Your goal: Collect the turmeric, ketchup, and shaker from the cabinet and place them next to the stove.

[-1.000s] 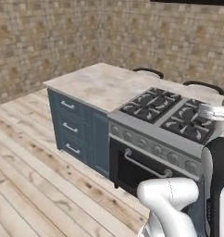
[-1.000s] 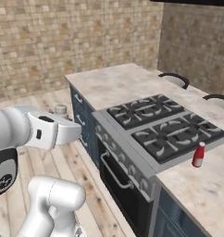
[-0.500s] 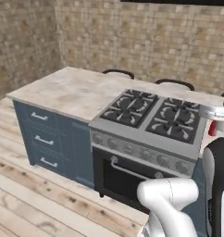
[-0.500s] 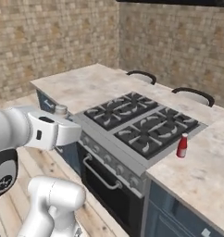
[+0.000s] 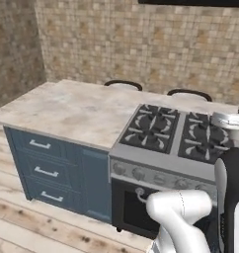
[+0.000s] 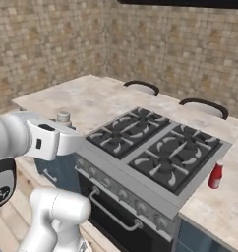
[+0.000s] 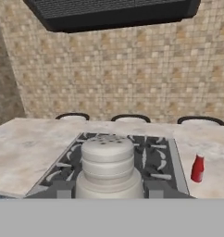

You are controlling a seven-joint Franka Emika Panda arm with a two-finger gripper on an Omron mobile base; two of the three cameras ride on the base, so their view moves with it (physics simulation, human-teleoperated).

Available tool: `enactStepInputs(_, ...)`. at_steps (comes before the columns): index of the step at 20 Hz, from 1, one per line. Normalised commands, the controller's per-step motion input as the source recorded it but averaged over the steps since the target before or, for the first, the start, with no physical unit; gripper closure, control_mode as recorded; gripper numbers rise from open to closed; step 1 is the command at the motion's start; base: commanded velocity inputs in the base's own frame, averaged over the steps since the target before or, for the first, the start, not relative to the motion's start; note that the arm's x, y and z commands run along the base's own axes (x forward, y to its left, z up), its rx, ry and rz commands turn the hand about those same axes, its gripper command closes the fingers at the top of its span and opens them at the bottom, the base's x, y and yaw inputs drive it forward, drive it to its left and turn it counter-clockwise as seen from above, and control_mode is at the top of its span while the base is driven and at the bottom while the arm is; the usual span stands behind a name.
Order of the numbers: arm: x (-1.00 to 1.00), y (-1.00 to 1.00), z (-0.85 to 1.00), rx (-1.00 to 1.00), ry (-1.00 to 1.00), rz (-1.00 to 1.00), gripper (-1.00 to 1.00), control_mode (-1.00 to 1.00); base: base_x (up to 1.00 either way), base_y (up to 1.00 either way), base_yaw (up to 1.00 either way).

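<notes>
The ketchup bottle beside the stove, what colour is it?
The ketchup is red; the right base view shows it best.

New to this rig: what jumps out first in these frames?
The black four-burner stove sits mid-counter, set into a pale marble counter. A red ketchup stands alone on the counter just right of the stove. In the hand view a pale grey shaker looms right in front of the camera, apparently carried in the hand, though the fingertips are hidden behind it.
</notes>
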Motion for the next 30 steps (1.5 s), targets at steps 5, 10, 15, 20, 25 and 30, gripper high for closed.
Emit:
enactStepInputs(5,0.0,0.0,0.0,0.0,0.0,0.0,1.0,1.0,0.55,0.4,-0.28)
enactStepInputs(10,0.0,0.0,0.0,0.0,0.0,0.0,1.0,1.0,0.25,0.41,-0.32)
enactStepInputs(15,0.0,0.0,0.0,0.0,0.0,0.0,1.0,1.0,0.17,0.44,-0.36)
enactStepInputs(20,0.0,0.0,0.0,0.0,0.0,0.0,1.0,1.0,0.19,0.52,-0.41)
enactStepInputs(25,0.0,0.0,0.0,0.0,0.0,0.0,1.0,1.0,0.31,0.61,-0.41)
enactStepInputs(30,0.0,0.0,0.0,0.0,0.0,0.0,1.0,1.0,0.6,0.72,-0.35)
